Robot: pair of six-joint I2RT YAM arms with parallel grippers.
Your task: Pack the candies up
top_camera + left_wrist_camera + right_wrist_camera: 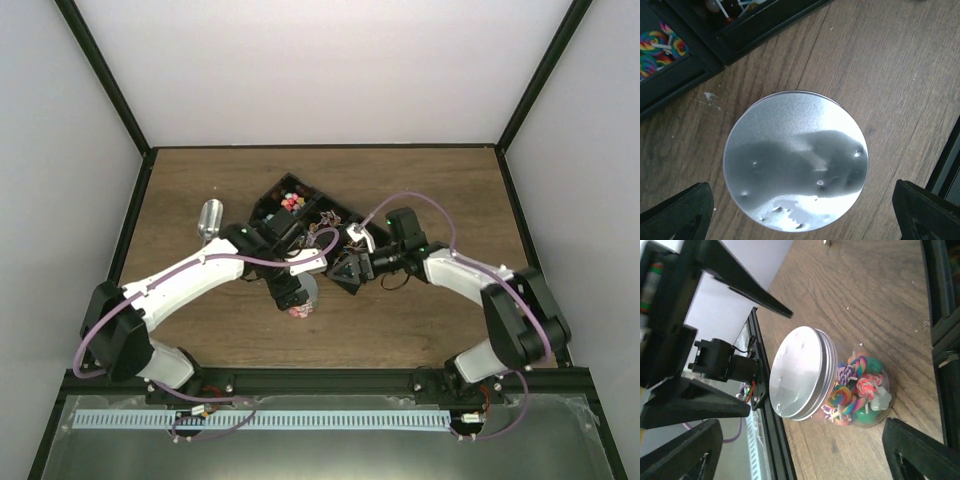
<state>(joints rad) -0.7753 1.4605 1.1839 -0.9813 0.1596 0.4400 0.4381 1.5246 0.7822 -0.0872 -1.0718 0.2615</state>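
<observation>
The candies (860,390), swirled lollipops and wrapped pieces in pink, blue and green, fill a clear round jar (879,399) under a silver metal lid (796,160). It stands on the wooden tabletop (890,75), just near of the black compartment tray (300,205). The jar looks light, rigid and probably slippery; the lid's rim gives the surest hold. Left claw (802,212) hangs open above the lid and right claw (802,450) is open beside the jar, neither touching. The tray crowds the far side; the near side offers room.

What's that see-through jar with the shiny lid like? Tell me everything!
The clear round jar stands upright on the brown wooden table, beside the black tray. Its flat silver metal lid, slightly dimpled, is on. Inside are swirly lollipops and candies in pink, purple, green. The left claw hangs open above, not touching.
</observation>
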